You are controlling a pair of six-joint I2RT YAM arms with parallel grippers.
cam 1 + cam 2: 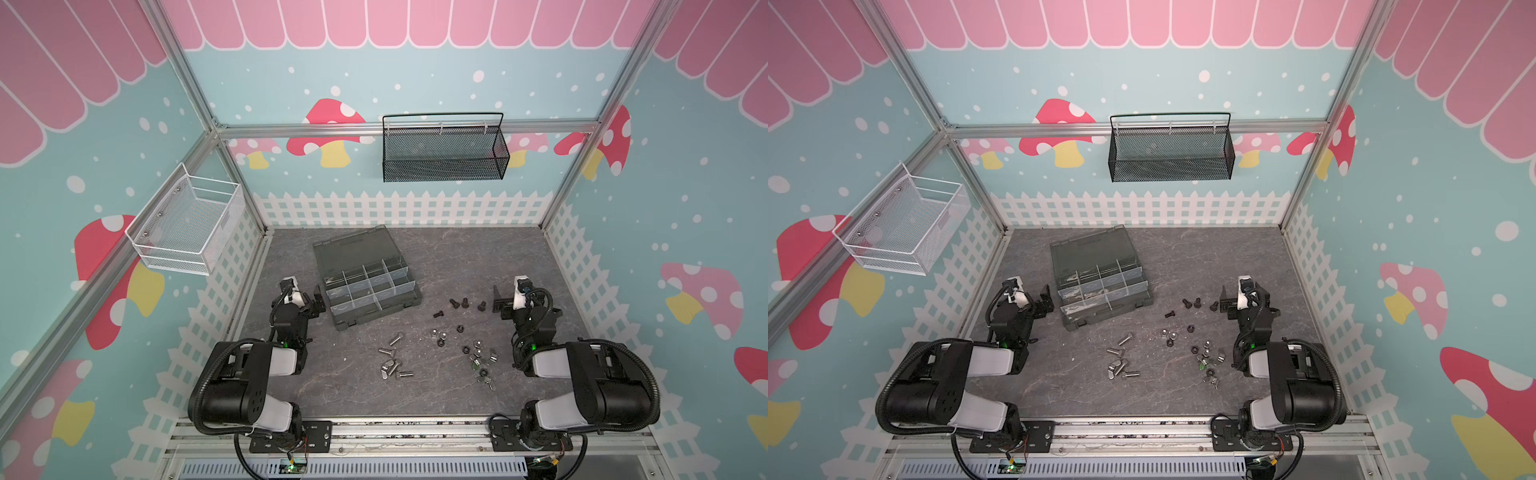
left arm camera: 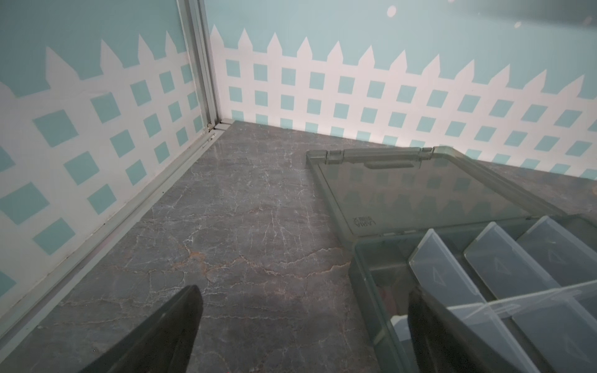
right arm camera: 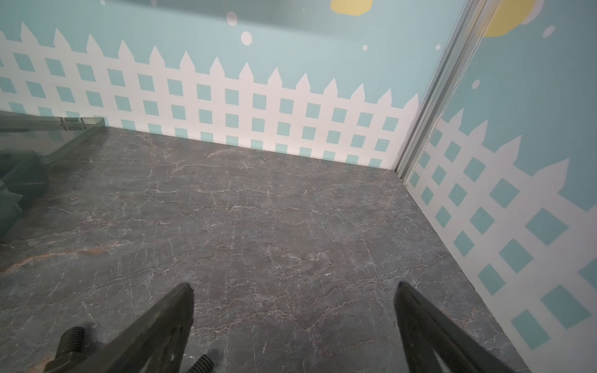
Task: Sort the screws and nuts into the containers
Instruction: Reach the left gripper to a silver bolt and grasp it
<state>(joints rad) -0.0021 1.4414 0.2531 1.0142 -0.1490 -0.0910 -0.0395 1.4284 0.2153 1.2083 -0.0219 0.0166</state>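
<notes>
Screws (image 1: pixel 395 340) and nuts (image 1: pixel 460 328) lie loose on the tabletop (image 1: pixel 457 257), in front of and to the right of the box (image 1: pixel 374 318): silver screws in one heap, black screws (image 1: pixel 462 303) close to the right gripper (image 1: pixel 498 303), nuts scattered between. Containers (image 1: pixel 370 286) stand open, lid (image 1: pixel 353 249) folded back, and look empty or nearly so, though glare leaves the left-hand ones uncertain. Sorting is judged barely begun, with nearly everything left. Left gripper (image 1: pixel 314 303), just beside the box, and right gripper both have jaws apart, holding nothing.
</notes>
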